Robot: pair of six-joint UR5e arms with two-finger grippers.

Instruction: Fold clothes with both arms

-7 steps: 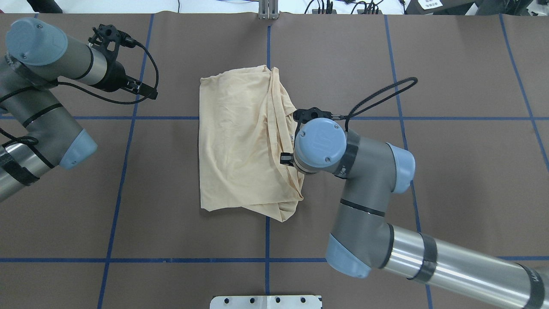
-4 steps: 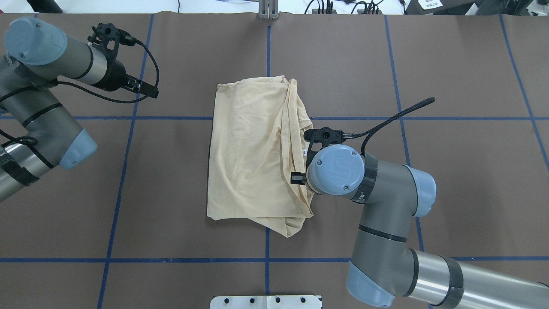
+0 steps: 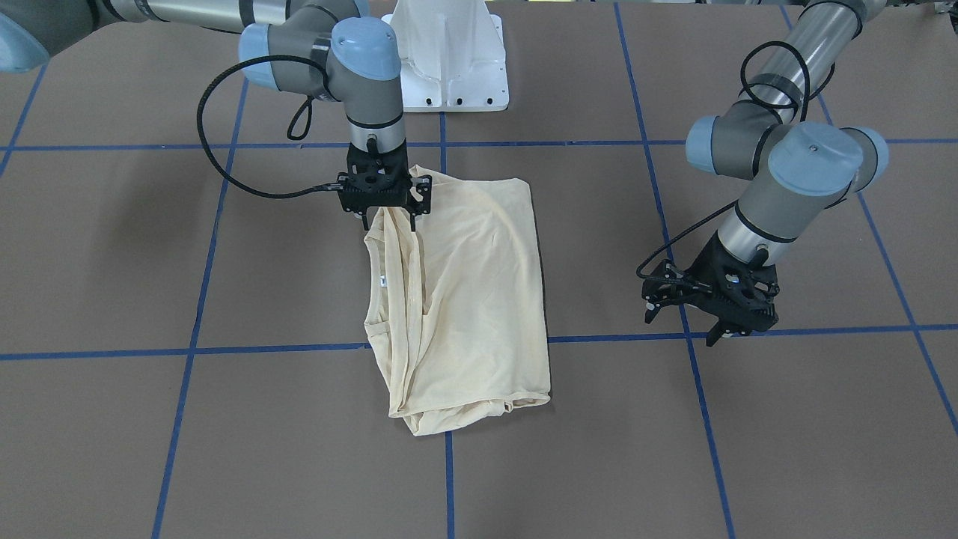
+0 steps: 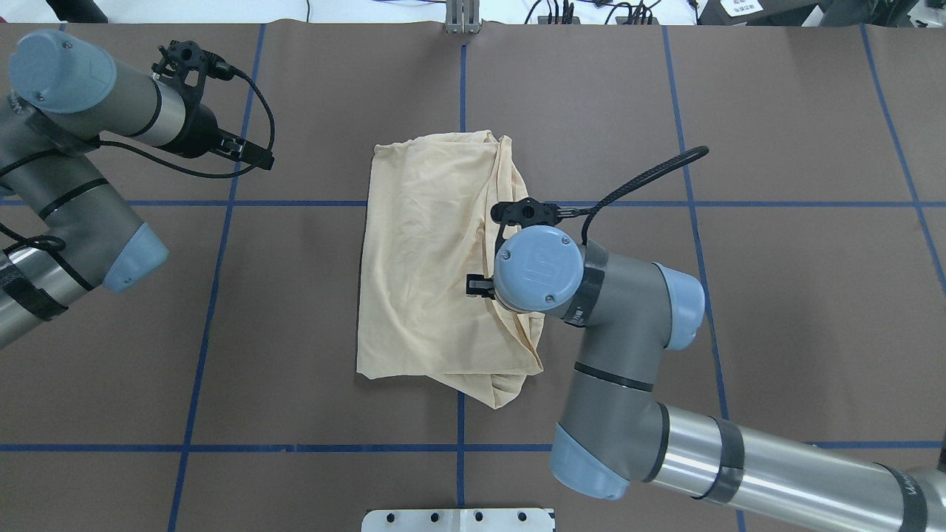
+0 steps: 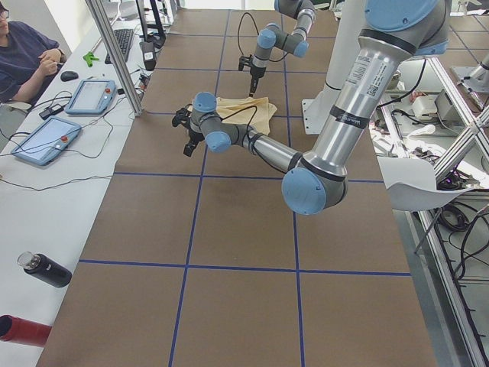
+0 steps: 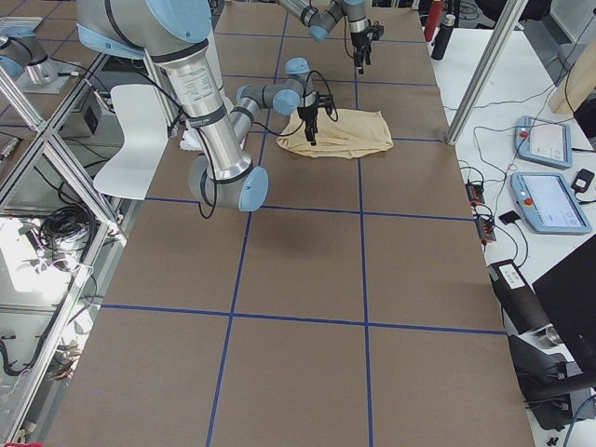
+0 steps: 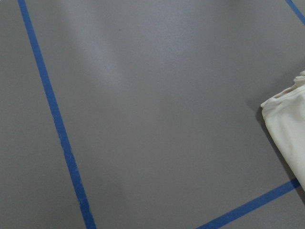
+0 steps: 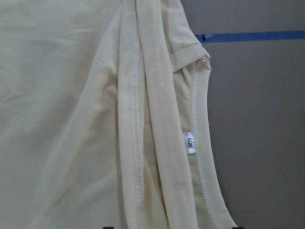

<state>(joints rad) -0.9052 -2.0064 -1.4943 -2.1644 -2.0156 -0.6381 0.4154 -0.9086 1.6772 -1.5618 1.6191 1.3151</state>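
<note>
Spread wide apart, the jaws of the right gripper [image 3: 388, 223] point straight down over the bunched right edge of the shirt [image 4: 429, 258], in its nearer half. The right wrist view shows only the two tips, at its bottom edge, with cloth between them. I cannot tell whether they touch the fabric.

Nearest of all stands the white pedestal base [image 3: 449, 60], at the near edge of the table [image 4: 776, 332]. From the near right, the right arm [image 4: 628, 310] reaches in over the brown surface, its black cable [image 4: 643, 174] looping out to the right.

The shirt lies flat at the middle of the table, folded into a rough rectangle that runs near to far. One loose corner pokes out at the near right. Along its right edge several seamed folds lie side by side, with a small white label [image 8: 190, 143] among them.

Farther off and well to the left, the left gripper [image 4: 255, 154] hangs above bare table beside a blue tape line [image 4: 222, 295], apart from the cloth. Its jaws are wide open. The left arm [image 4: 74, 185] comes in from the left.

Beyond the far edge, a person [image 5: 23, 53] sits at a white bench with two tablets [image 5: 46, 138].
</note>
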